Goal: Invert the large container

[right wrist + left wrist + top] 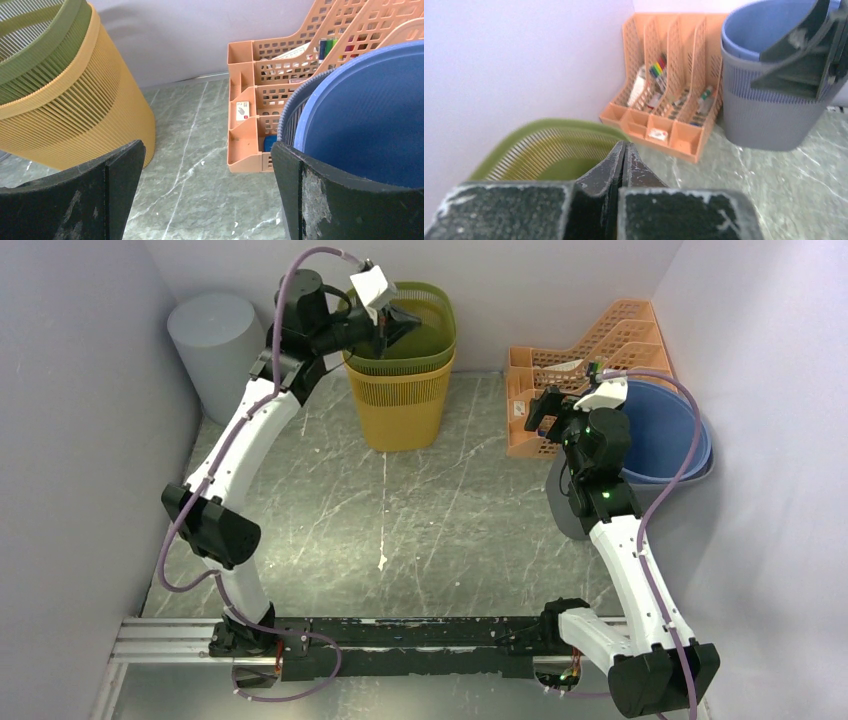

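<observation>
You have a grey-green marbled tabletop [450, 510], streaked with pale scratches and shut in by plain pale walls [80, 390] on three sides.

Your left end effector [400, 325] is clenched on nothing, its fingers [624, 160] pressed flat together. Directly beneath it is the open mouth of a green basket [435, 335], which is nested upright in a taller ribbed yellow basket [400, 410]. Behind that arm, a grey cylinder [215, 345] stands in the corner.

Your right end effector [548, 412] is released, with the jaws spread wide and nothing between them. Just to its right is the rim of a wide blue bin [660, 430], which sits mouth-up inside a slatted grey bin [562, 510]. That pair is the broadest thing here. Straight ahead of this end effector is an orange file organizer [560, 370] with pens in its slots, against the back wall. The yellow basket stands well off to this end effector's left.
</observation>
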`<act>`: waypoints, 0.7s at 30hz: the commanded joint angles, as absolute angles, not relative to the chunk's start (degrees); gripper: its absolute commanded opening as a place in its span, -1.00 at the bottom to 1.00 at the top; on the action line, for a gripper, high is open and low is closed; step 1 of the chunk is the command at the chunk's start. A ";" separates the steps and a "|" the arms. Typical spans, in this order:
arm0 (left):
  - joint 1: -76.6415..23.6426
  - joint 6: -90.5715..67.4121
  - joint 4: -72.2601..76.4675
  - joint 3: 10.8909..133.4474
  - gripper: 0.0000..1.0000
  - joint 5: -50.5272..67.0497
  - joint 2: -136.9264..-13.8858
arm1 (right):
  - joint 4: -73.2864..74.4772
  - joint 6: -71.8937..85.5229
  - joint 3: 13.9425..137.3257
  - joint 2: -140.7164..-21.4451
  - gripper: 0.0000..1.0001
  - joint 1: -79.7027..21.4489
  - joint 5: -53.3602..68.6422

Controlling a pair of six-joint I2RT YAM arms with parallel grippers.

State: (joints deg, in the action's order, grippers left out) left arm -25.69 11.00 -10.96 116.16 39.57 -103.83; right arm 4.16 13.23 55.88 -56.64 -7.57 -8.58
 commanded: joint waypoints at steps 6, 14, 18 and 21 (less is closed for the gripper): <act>-25.74 17.20 -20.40 123.31 -0.53 37.74 -104.30 | 11.83 14.66 55.49 -57.65 1.00 -7.65 -9.06; -25.66 15.19 -17.60 109.70 1.00 31.19 -95.31 | 14.12 15.59 66.95 -63.06 1.00 -8.03 -5.09; -25.53 15.98 -18.36 105.54 1.00 26.62 -90.55 | 14.23 16.34 72.34 -66.02 1.00 -8.75 -2.07; -25.49 14.72 -18.21 102.87 1.00 23.31 -86.62 | 13.97 17.03 76.49 -68.86 1.00 -10.67 -0.46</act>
State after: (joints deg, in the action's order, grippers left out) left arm -25.69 15.27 -19.57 104.60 29.19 -93.71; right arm 13.82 15.73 70.96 -66.67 -8.58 -3.90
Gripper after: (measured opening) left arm 0.999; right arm 0.999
